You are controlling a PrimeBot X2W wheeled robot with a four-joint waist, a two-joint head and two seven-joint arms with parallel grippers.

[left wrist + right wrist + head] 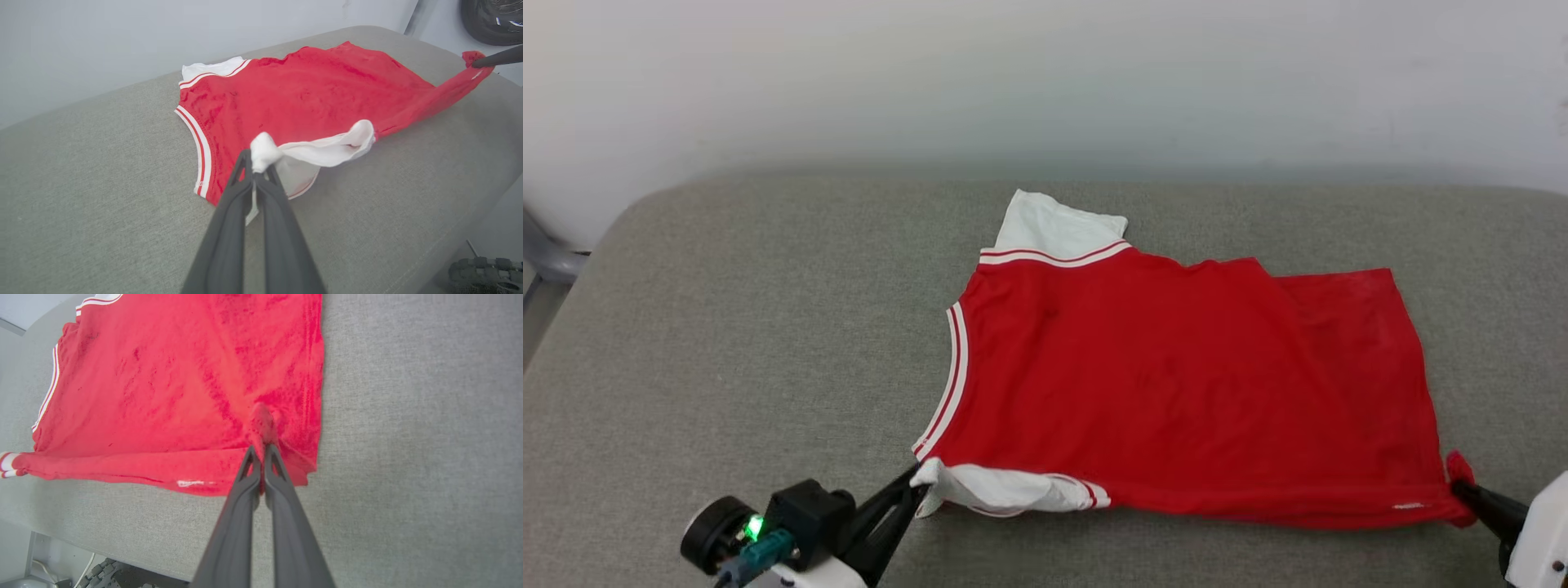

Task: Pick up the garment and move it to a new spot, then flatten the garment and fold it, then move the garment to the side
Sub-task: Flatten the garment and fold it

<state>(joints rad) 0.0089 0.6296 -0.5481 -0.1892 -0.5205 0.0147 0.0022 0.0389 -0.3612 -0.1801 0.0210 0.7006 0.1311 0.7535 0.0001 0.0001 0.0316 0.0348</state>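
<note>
- The garment [1176, 376] lies spread on the grey cushion [768, 327], plain red side up, with the collar toward the robot's left, the hem toward its right and the far sleeve [1058, 224] flat at the back
- The left end effector [917, 482] is closed on a bunch of the near sleeve [1005, 488]
- The right end effector [1458, 487] is closed on the near hem corner [1462, 469], and a red tuft pokes past its tips
- Between the two grips the near edge runs fairly straight and is raised a little off the cushion, so the step looks like flattening, or the start of a lengthwise fold
- Move both arms together at one height and pace, so the edge does not sag in the middle
- Pull outward gently: the cloth looks thin, and the left grip has just a small pinch of sleeve that could slip
- The red layers do not line up at the back right, so a light tug toward the robot should even them before any fold
- Lower the edge flat before letting go, so the sleeve does not curl under
</note>
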